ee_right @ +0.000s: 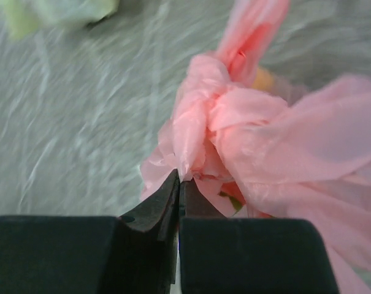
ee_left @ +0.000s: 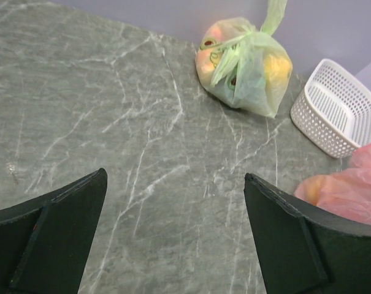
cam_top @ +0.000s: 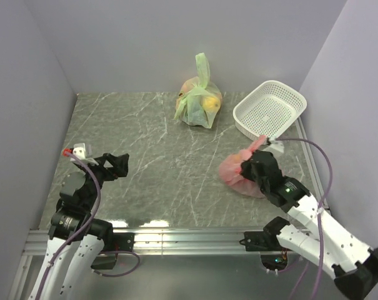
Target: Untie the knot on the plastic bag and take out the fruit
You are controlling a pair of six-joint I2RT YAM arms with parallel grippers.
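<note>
The pink plastic bag lies on the table at the right, next to the white basket. My right gripper sits on its upper right side. In the right wrist view the gripper is shut, pinching a fold of pink plastic just under the knot. A loose ear sticks up behind the knot. Only a hint of yellow and red fruit shows through the plastic. My left gripper is open and empty at the left; its wrist view shows bare table between its fingers and the pink bag at the right edge.
A light green tied bag with yellowish fruit stands at the back middle, also in the left wrist view. The white basket is at the back right, also in the left wrist view. Walls enclose the grey marbled table.
</note>
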